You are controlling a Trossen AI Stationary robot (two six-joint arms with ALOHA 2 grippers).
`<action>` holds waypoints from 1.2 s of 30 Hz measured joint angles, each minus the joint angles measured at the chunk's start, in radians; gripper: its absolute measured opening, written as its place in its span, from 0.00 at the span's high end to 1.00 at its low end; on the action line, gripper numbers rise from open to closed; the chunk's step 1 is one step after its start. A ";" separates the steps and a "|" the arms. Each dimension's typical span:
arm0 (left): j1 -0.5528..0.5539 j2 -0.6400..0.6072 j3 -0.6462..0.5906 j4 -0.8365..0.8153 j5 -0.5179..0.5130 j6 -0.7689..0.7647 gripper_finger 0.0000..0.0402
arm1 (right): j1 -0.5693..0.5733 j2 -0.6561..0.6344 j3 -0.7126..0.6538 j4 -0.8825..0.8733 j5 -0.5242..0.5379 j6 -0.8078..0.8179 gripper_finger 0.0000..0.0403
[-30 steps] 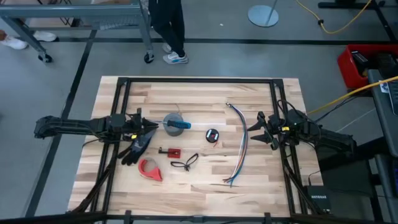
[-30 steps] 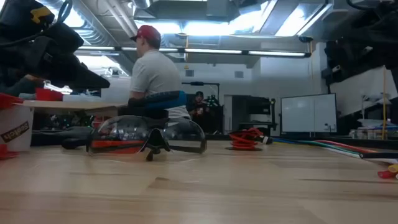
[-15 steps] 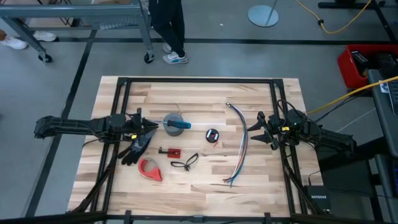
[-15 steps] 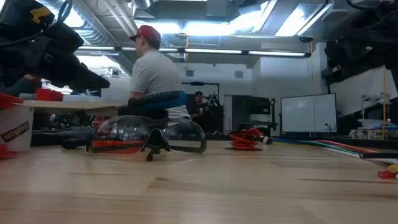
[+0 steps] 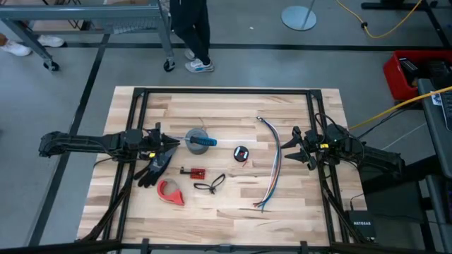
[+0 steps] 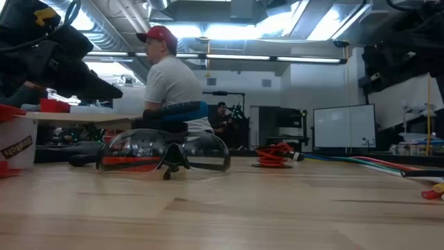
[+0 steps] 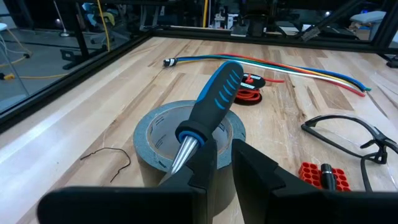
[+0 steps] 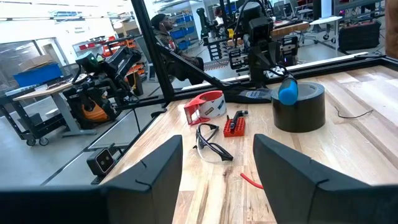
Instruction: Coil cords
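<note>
The left gripper [image 7: 221, 163] sits at the left edge of the tabletop [image 5: 226, 204] with its fingers nearly together and nothing between them; the blue-handled screwdriver [image 7: 208, 109] lying across the grey tape roll [image 7: 163, 142] is just ahead of them, not held. The right gripper [image 8: 217, 163] waits at the right edge with its jaws standing wide apart and empty. Between the two arms, near the middle of the tabletop, the red cord [image 5: 241, 153] lies as a small round coil with black parts, apart from both grippers, with the long multicoloured wire bundle [image 5: 274, 169] between it and the right arm. Judging from this, no coiling is in hand: either the cord is already wound or the work has not begun, and any next move would call for one arm to reach inward past the tape roll or over the wire bundle to the coil. The high view alone gives the full layout, including the safety glasses [image 5: 210, 185], red tape dispenser [image 5: 170, 191] and black glove [image 5: 154, 167]. The left wrist view shows the cord's red loops [image 7: 250, 89] beyond the tape roll; the low view shows them [image 6: 276, 154] lying flat.
</note>
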 joint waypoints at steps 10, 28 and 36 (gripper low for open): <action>0.000 0.000 0.000 0.000 0.000 0.000 0.89 | 0.000 0.000 -0.003 0.014 0.165 -0.004 0.50; 0.000 0.000 0.000 0.000 0.000 0.000 0.89 | 0.000 0.000 -0.006 0.176 0.324 -0.003 0.50; 0.000 0.000 0.000 0.000 0.000 0.038 0.89 | 0.000 0.000 -0.003 0.293 0.412 0.013 0.50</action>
